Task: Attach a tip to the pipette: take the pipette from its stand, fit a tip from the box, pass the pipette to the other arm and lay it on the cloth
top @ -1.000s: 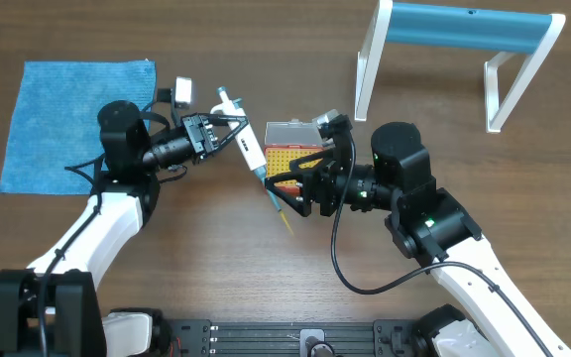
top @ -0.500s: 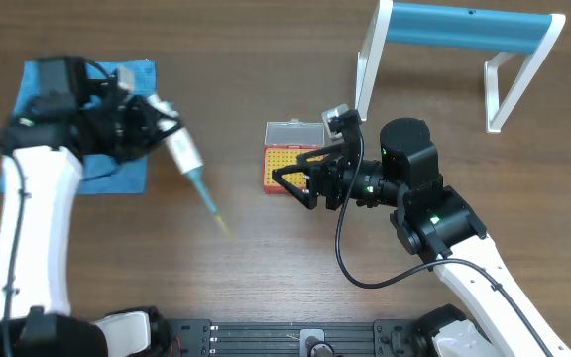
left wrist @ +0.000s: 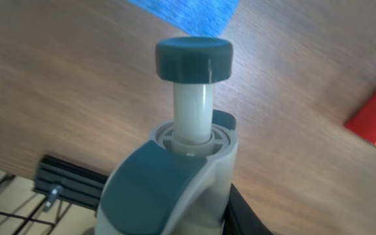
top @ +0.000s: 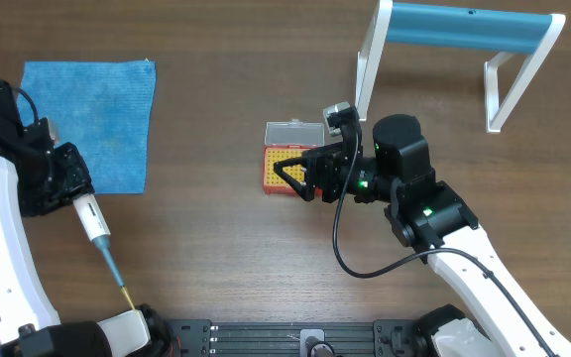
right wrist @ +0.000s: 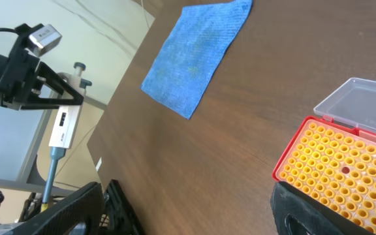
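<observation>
My left gripper point(top: 67, 183) is shut on the white and grey pipette point(top: 91, 218) at the table's far left, just nearer than the blue cloth point(top: 87, 119). The pipette slants toward the near edge, with a yellow tip point(top: 123, 290) on its end. Its grey plunger point(left wrist: 194, 59) rises in the left wrist view. Across the table the right wrist view shows the pipette point(right wrist: 64, 124) hanging in the left gripper point(right wrist: 41, 81). My right gripper point(top: 287, 177) stands open by the red tip box point(top: 278, 167), with nothing between its fingers point(right wrist: 77, 209).
The tip box point(right wrist: 344, 176) holds several yellow tips, and its clear lid point(top: 295, 132) lies open behind it. A white and blue stand point(top: 464, 30) stands at the back right. Bare wood lies between the cloth point(right wrist: 198, 55) and the box.
My left arm has swung the pipette from beside the tip box leftward over the cloth, then toward the near left edge. The right gripper has stayed by the box.
</observation>
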